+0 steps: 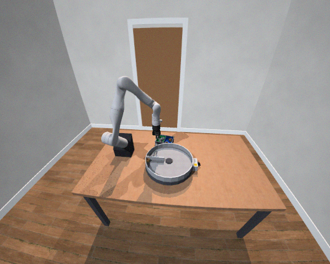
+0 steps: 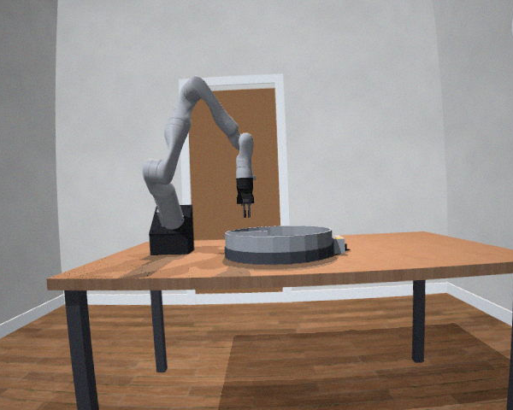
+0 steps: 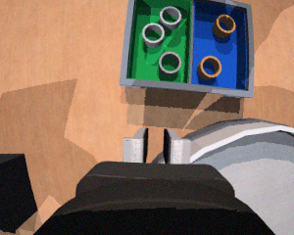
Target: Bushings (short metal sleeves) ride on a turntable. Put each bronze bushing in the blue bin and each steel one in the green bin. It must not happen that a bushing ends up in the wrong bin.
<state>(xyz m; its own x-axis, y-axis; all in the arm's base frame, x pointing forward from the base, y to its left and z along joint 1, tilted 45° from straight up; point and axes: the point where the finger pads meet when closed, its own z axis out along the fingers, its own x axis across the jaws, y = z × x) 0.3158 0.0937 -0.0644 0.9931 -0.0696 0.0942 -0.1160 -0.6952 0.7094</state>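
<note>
My gripper [image 1: 157, 137] [image 2: 246, 215] [image 3: 155, 140] is partly open, with nothing between its fingers. It hangs above the table, in front of the bins and beside the turntable [image 1: 177, 170] [image 2: 279, 243] [image 3: 265, 188]. In the wrist view, three steel bushings, one of them low in the group [image 3: 161, 63], stand in the green bin [image 3: 141, 69]. Two bronze bushings, the nearer one [image 3: 200, 70] and the farther one [image 3: 218, 30], stand in the blue bin [image 3: 230, 56]. A small bronze-coloured patch [image 1: 148, 160] shows at the turntable's left wall; its pieces are too small to tell apart.
A light bar [image 1: 158, 159] reaches inward from the turntable's left wall. A white box with a yellow top [image 1: 195, 164] [image 2: 339, 245] sits against its right side. The arm's black base block [image 1: 124, 149] [image 2: 171, 240] [image 3: 10, 191] stands to the left. The turntable's raised wall lies close to the gripper.
</note>
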